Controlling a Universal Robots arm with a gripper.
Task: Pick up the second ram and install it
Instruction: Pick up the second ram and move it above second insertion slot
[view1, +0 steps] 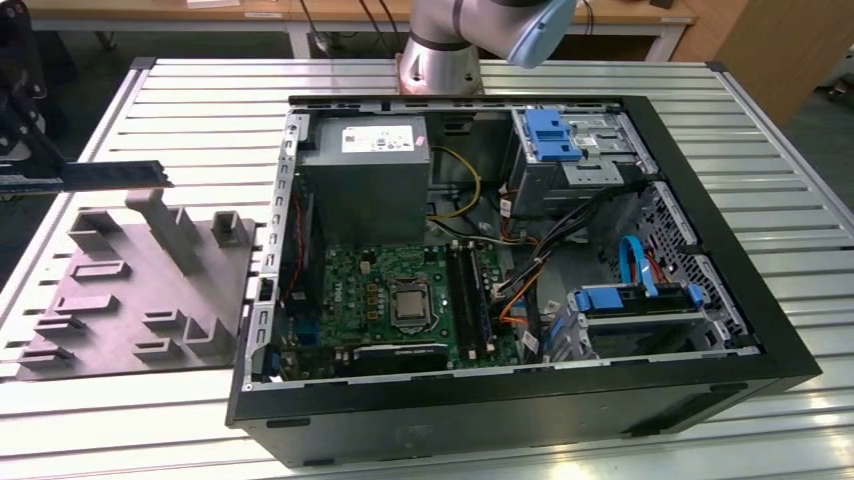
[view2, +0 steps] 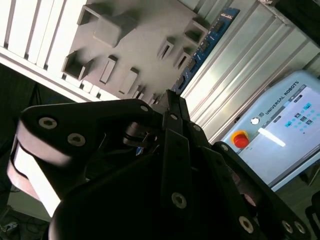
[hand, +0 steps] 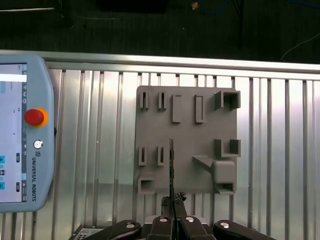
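My gripper (view1: 30, 178) is at the exterior view's left edge, shut on the second ram (view1: 118, 174). The ram is a long, narrow board that sticks out level toward the open computer case (view1: 521, 400). It hangs above the far part of the grey holder tray (view1: 134, 290), apart from it. In the second wrist view the blue ram (view2: 212, 35) with its row of chips runs out from between the black fingers (view2: 175, 145). In the first wrist view the ram (hand: 171, 167) shows edge-on as a thin line over the tray (hand: 185, 132), rising from the gripper (hand: 174, 201).
The case lies open on the slatted metal table (view1: 200, 100). Inside are the green motherboard (view1: 380, 300), black slot strips (view1: 465, 290), a grey power-supply box (view1: 363, 175) and blue drive brackets (view1: 550, 135). A teach pendant (hand: 20, 135) lies beside the tray. The arm's base (view1: 441, 60) stands behind the case.
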